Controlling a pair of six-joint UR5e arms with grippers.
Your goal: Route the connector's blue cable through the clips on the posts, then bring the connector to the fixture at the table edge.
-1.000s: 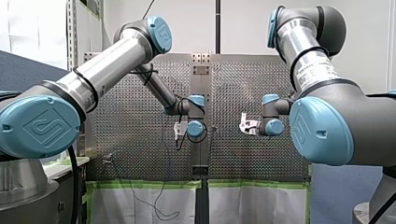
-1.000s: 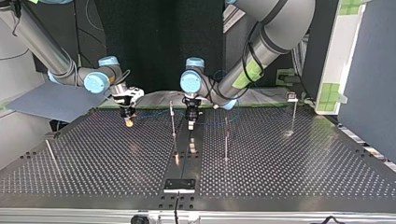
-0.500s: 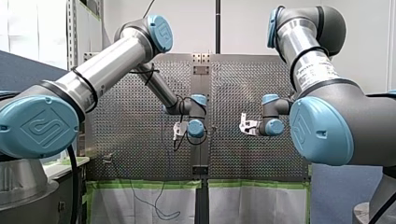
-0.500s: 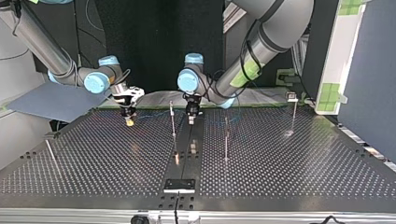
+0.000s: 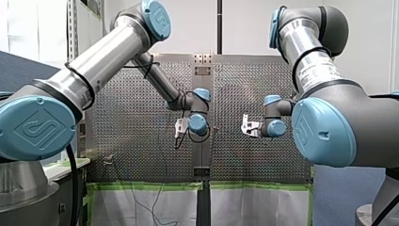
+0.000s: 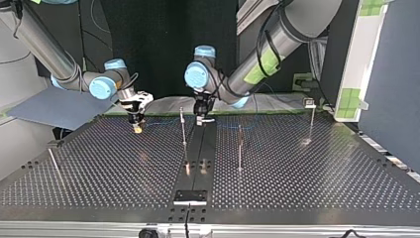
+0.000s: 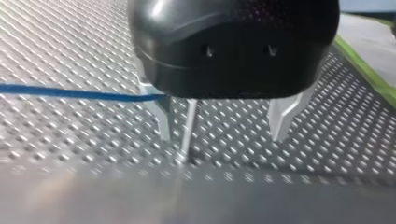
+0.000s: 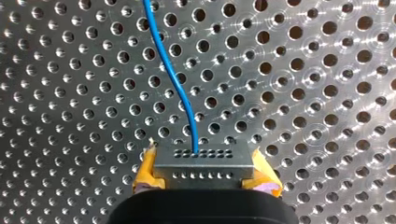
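Left jaws shifted back toward arm-side desk [image 6: 297, 188] edge | spread, post [image 7: 187, 126] showing between, blue cable [image 7: 70, 93] reaching one finger [image 7: 161, 116] | right jaws pinching connector [image 8: 204, 163]

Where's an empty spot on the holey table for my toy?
Top view: the table lies bare between the leaning post and the middle post, and between the next post and the far-right post. Crowded at the back: my right arm's fingers, my left arm's fingers, blue cable.

The perforated metal worktop [image 6: 307, 183] carried a dark centre strip [image 6: 202, 148] from its near edge to its far side. Thin posts [image 6: 183, 131] stood upright on either side of the strip, and a fixture plate [image 6: 189, 197] sat at the strip's near end.
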